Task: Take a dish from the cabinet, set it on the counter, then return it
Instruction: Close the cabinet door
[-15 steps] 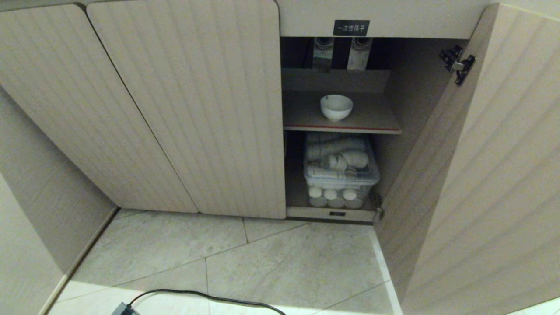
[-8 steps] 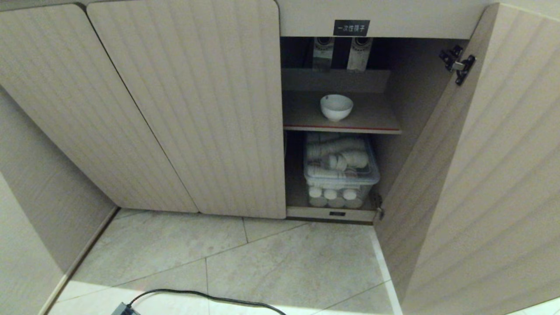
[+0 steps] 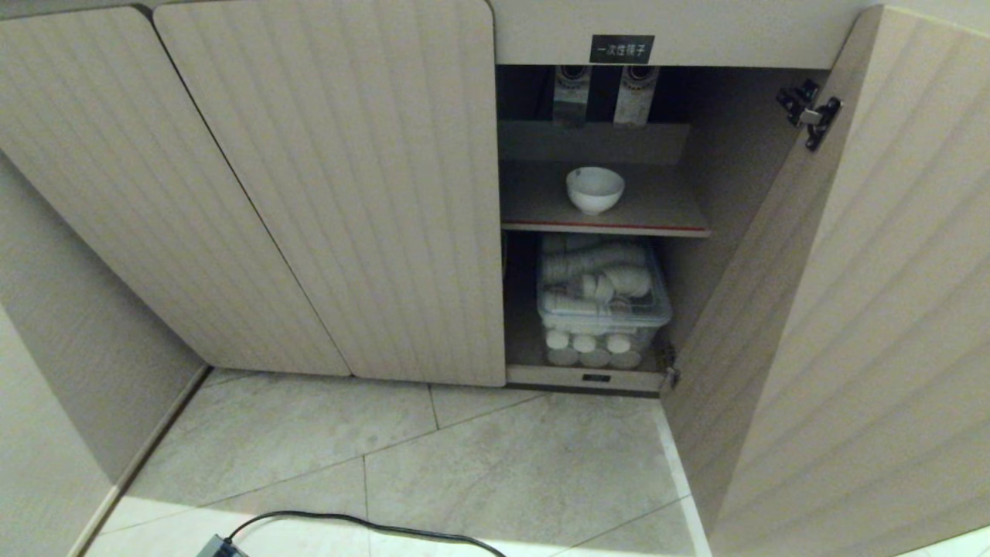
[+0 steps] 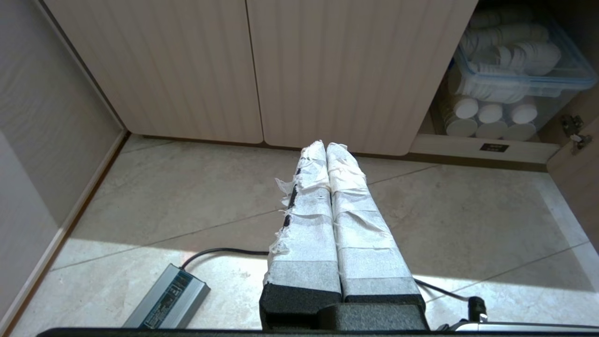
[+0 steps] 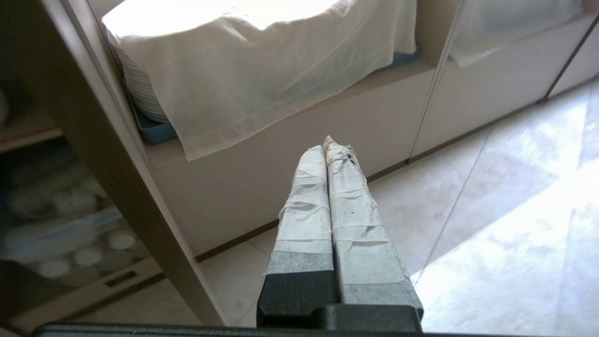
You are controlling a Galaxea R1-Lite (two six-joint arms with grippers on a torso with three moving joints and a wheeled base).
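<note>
Right gripper: your right gripper (image 5: 327,147) has its two tape-wrapped fingers (image 5: 306,206) pressed flat together, nothing between them. It hangs above the floor tiles (image 5: 491,224), beside the edge of the open door (image 5: 126,168).
Left gripper: your left gripper (image 4: 326,147) is likewise closed, taped fingers (image 4: 355,220) touching along their length, holding nothing. It points toward the foot of the closed cabinet doors, over the floor.
Arms in head view: you see neither arm there.
Dish: the dish (image 3: 594,189) sits upright on the red-edged shelf (image 3: 665,229) inside the cabinet (image 3: 340,193), near the middle of the shelf and apart from both grippers.
Cabinet: two fluted doors on your left are shut; the right-hand door (image 3: 866,309) stands swung open, its black hinge (image 3: 808,112) showing near the top. A small black label (image 3: 621,49) with white characters sits above the opening.
Below the shelf: a clear plastic box (image 3: 603,305) holds stacked ribbed white cups, with more cups in the bottom of it.
Behind the dish: two patterned packets (image 3: 605,93) stand at the back of the upper compartment.
Floor: a black cable (image 3: 363,524) runs across the tiles to a grey power brick (image 4: 168,299) near your left gripper.
Right of the door: your right wrist view shows stacked plates (image 5: 135,84) under a white cloth (image 5: 262,61) in a blue tray.
</note>
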